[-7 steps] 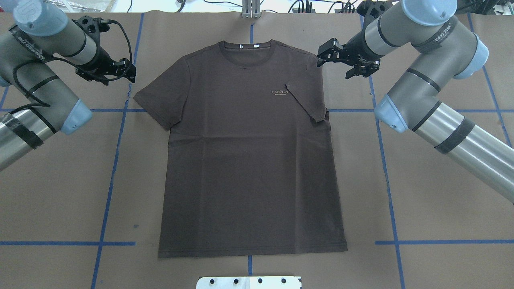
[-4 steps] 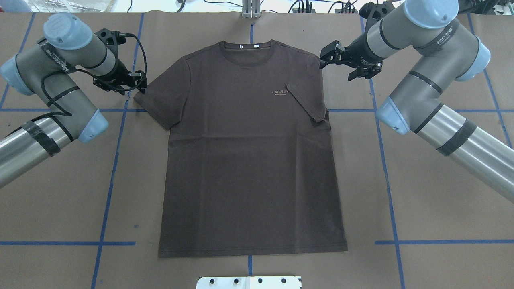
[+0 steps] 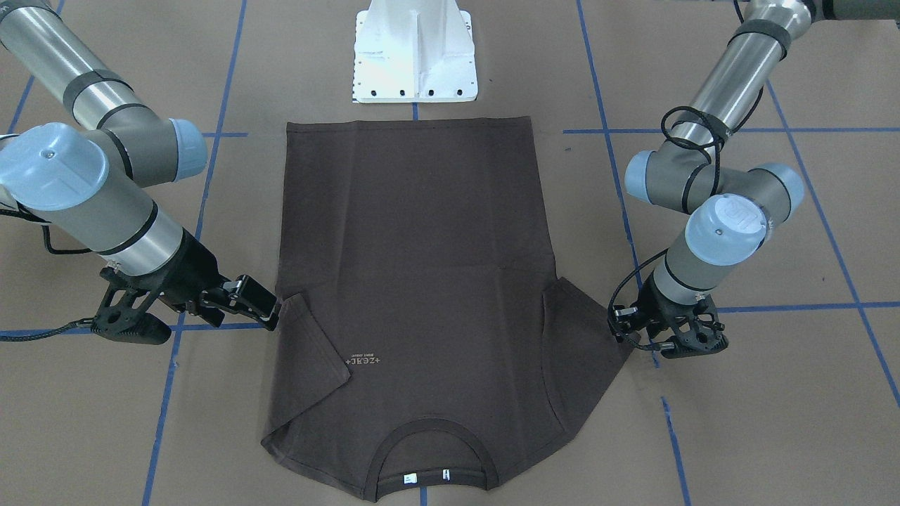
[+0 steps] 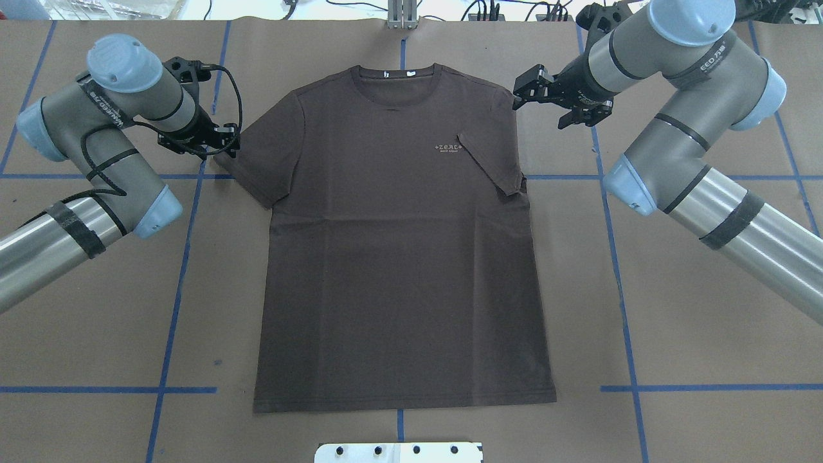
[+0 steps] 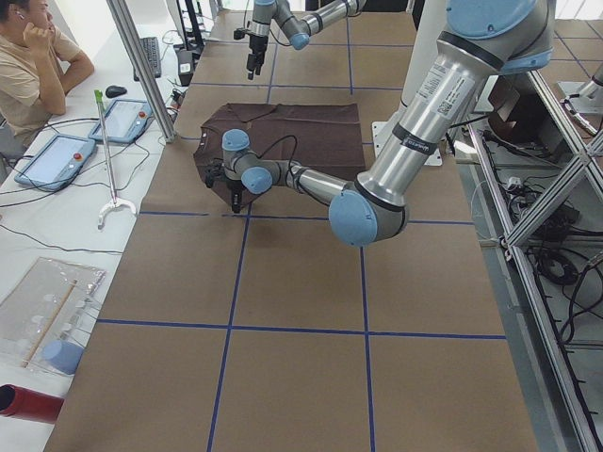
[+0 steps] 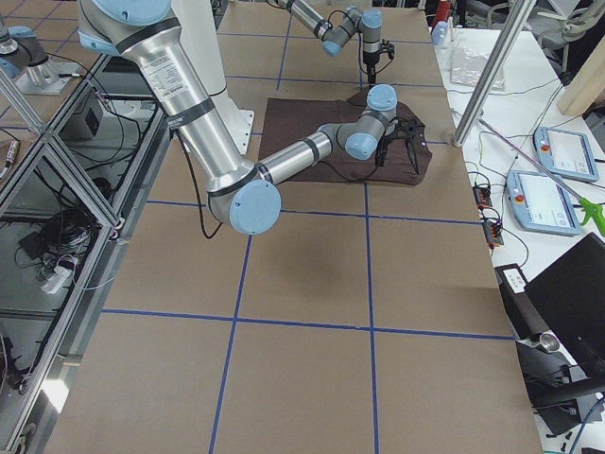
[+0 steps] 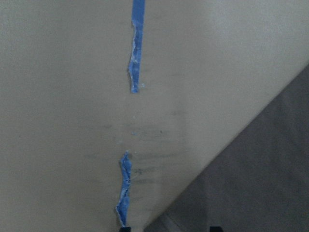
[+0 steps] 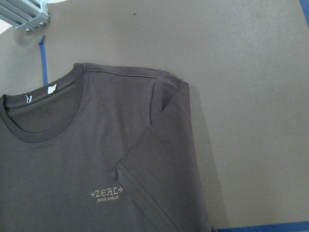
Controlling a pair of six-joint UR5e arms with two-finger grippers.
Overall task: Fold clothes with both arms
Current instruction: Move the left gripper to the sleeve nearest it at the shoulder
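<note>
The dark brown T-shirt (image 4: pixel 398 257) lies flat and face up on the brown table, collar at the far side. Its sleeve on my right (image 4: pixel 492 161) is folded in over the chest beside the pale lettering (image 4: pixel 452 148); the other sleeve (image 4: pixel 257 161) lies spread out. My left gripper (image 4: pixel 228 146) is low at that spread sleeve's outer edge, jaws open; the left wrist view shows the sleeve's edge (image 7: pixel 256 179) close below. My right gripper (image 4: pixel 516 98) is open and empty, raised beside the shirt's shoulder; it also shows in the front-facing view (image 3: pixel 271 313).
The white base block (image 3: pixel 415 63) stands just in front of the shirt's hem. Blue tape lines (image 4: pixel 186 225) cross the brown table cover. A metal post (image 4: pixel 402 13) stands past the collar. A seated person (image 5: pixel 38 56) and tablets (image 5: pixel 122 118) are beyond the table's far edge.
My left arm has swung in and down, bringing its gripper to the spread sleeve's edge. My right gripper has barely shifted. The shirt has not moved.
</note>
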